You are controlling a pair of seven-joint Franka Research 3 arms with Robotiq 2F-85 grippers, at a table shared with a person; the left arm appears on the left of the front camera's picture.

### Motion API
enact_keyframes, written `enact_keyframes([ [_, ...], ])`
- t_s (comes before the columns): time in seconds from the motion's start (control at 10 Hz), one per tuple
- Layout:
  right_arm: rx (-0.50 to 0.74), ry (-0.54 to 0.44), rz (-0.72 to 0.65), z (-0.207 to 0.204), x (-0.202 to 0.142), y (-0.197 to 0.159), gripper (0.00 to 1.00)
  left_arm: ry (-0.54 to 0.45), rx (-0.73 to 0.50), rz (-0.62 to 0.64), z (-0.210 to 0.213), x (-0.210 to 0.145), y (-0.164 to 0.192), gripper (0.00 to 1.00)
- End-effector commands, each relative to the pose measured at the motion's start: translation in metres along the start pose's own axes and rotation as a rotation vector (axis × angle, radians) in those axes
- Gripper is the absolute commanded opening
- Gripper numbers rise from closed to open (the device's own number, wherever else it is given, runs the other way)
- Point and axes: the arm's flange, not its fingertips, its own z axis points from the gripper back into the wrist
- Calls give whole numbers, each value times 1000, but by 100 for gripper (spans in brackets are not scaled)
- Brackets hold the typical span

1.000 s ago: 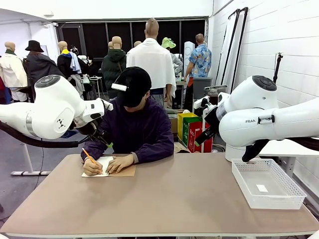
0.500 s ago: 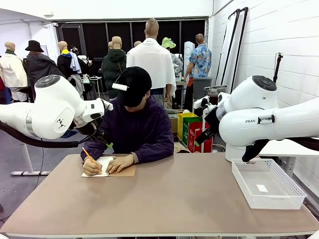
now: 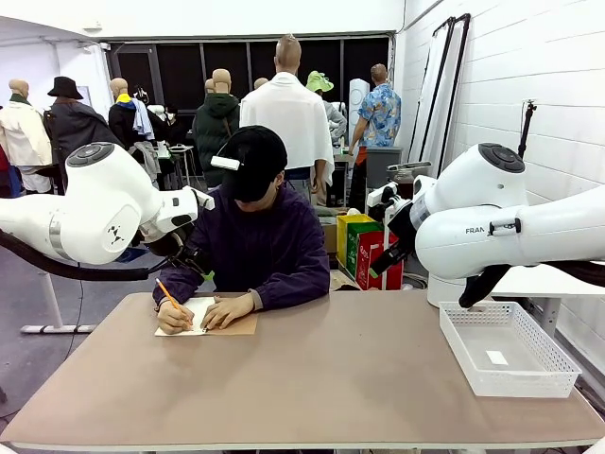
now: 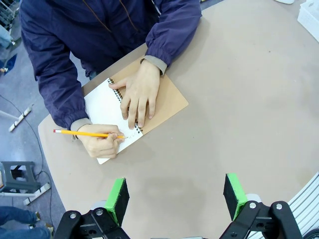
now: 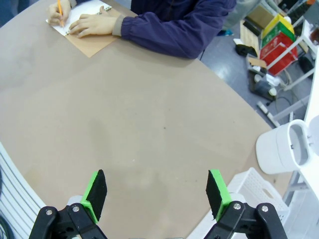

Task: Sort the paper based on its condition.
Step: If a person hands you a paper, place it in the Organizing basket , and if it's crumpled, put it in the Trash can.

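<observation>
— Whereabouts of the thin white rectangular sheet of paper [image 4: 102, 107]?
— Far left corner of the beige table [image 3: 331, 378], flat beside the brown cardboard cover of a spiral-bound notebook [image 4: 169, 97] (loose or bound, cannot tell). Held down along its spiral edge by a person's flat palm [image 4: 139, 94], with a yellow pencil [image 4: 84, 133] touching it.
— And the left hand [image 4: 175, 184]?
— Green pads wide apart, clamped on nothing, above bare table near that corner.
— The right hand [image 5: 156, 181]?
— Likewise spread, gripping nothing, above bare table. White mesh plastic basket [image 3: 454, 345] at the right edge.
</observation>
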Motion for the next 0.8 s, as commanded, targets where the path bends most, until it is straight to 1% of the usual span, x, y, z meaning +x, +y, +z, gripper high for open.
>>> enact_keyframes([
  [0.0,1,0,0,0,0,-1,100,-10,7,-7,0,1,0,100],
  [0.7,1,0,0,0,0,-1,100,-10,7,-7,0,1,0,100],
])
